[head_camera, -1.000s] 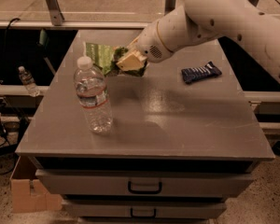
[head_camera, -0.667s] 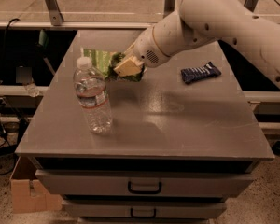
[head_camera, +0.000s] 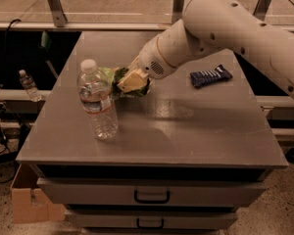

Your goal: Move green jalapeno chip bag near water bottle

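The robot's white arm (head_camera: 225, 28) is reaching in from the right, over the gray table (head_camera: 186, 131). Its gripper (head_camera: 133, 82) is hanging just to the right of the water bottle (head_camera: 98, 102), up by the bottle's top half. The gripper is letting go of the green chip bag (head_camera: 115, 75) — crinkly green edges are sticking out to its left and under it. The bag is sitting right beside the bottle, and I cannot tell if the two are touching. The bottle is standing up straight on the left part of the table, with its white cap on. A dark blue snack wrapper (head_camera: 210, 76) is lying flat on the right side, well apart from the bag. A tiny bottle (head_camera: 28, 84) is standing off to the left, beyond the table — and a cardboard box (head_camera: 27, 199) is sitting on the floor below.
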`<state>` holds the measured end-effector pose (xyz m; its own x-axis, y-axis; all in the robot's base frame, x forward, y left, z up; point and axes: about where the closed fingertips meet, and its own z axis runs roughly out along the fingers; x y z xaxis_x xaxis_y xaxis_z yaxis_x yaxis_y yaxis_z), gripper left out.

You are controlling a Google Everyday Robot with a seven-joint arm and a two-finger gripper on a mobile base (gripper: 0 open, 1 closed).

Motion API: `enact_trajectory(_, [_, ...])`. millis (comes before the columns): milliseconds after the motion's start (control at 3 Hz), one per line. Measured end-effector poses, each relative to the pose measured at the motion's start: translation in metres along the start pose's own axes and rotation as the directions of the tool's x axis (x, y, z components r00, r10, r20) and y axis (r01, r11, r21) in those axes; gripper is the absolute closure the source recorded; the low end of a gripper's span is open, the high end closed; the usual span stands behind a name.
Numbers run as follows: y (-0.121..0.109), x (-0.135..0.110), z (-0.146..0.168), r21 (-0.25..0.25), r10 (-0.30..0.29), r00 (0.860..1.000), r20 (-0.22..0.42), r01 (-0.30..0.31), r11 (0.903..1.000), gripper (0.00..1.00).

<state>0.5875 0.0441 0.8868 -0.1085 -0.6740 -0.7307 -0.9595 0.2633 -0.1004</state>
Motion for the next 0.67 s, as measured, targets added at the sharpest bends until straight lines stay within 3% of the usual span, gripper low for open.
enact_trajectory(333, [0.0062, 0.0039, 0.0021, -0.009, 0.010, 1.000, -0.012, -0.010, 0.9999, 0.12])
enact_trajectory(667, [0.0090, 0.0062, 0.0031, -0.011, 0.016, 1.000, -0.019, -0.017, 0.9998, 0.00])
